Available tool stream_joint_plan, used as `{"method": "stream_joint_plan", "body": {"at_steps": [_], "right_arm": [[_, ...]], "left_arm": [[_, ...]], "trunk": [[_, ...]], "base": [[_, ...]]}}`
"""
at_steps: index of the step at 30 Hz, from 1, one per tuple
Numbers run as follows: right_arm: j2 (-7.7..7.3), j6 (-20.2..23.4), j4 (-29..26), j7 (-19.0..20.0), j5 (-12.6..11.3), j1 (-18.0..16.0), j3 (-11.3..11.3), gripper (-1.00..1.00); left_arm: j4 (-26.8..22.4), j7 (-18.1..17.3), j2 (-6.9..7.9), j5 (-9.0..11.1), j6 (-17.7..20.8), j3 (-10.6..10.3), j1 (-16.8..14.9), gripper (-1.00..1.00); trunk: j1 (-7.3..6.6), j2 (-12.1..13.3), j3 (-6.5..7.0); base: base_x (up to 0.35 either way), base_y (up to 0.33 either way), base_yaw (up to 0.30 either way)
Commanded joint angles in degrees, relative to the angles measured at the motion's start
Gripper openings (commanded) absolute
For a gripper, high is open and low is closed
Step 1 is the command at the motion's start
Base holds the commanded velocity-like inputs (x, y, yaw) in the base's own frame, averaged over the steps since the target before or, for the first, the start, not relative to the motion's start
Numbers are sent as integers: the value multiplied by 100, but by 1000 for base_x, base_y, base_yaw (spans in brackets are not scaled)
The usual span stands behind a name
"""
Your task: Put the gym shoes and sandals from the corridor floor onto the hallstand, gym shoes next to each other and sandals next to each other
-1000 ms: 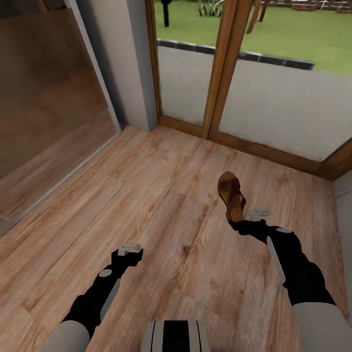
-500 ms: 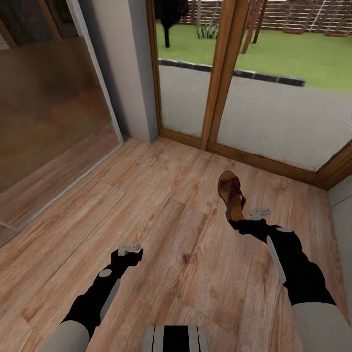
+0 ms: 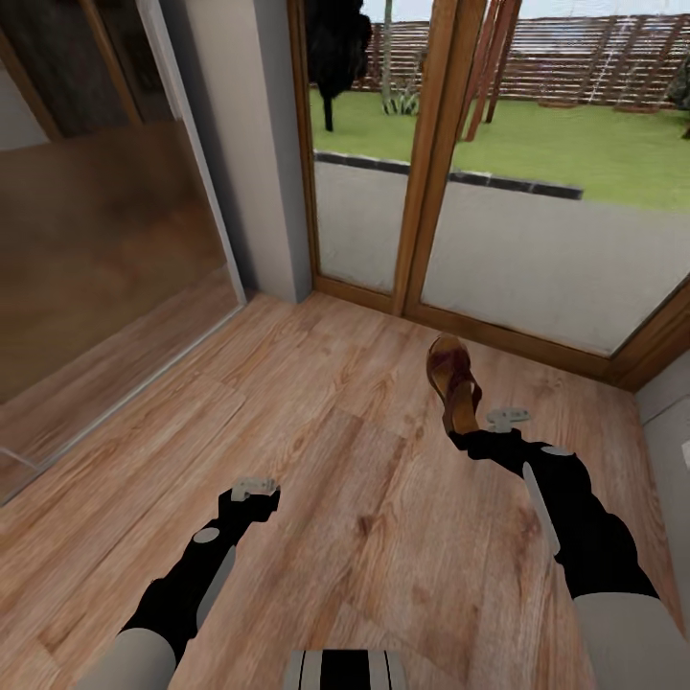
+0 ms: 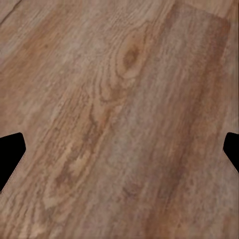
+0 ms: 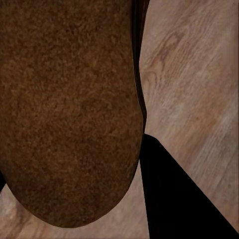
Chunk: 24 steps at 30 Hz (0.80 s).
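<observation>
— Sandal (image 3: 453,381) sits right of centre in the head view, heel end clamped in the right tool (image 3: 467,433), toe pointing at the glass door (image 3: 537,220). Carry it how?

— Level and low over the corridor floor (image 3: 316,422); my guess is a swing could loosen it. Left tool (image 3: 251,494) hangs wide open, holding nothing, its fingers (image 4: 10,157) far apart over bare planks.
</observation>
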Motion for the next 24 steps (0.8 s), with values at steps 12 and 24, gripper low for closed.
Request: {"method": "stream_joint_plan", "body": {"at_steps": [12,24], "right_arm": [[2,33,-6,21,22,-4,-7,-100],[2,33,-6,23,24,-2,-5,-100]], "left_arm": [[-10,-9,0,7,34,2,0,100],[-10,-9,0,7,34,1,0,100]], "trunk": [[-32,15,346],[-63,31,723]], "base": [[0,0,0],[0,0,0]]}}
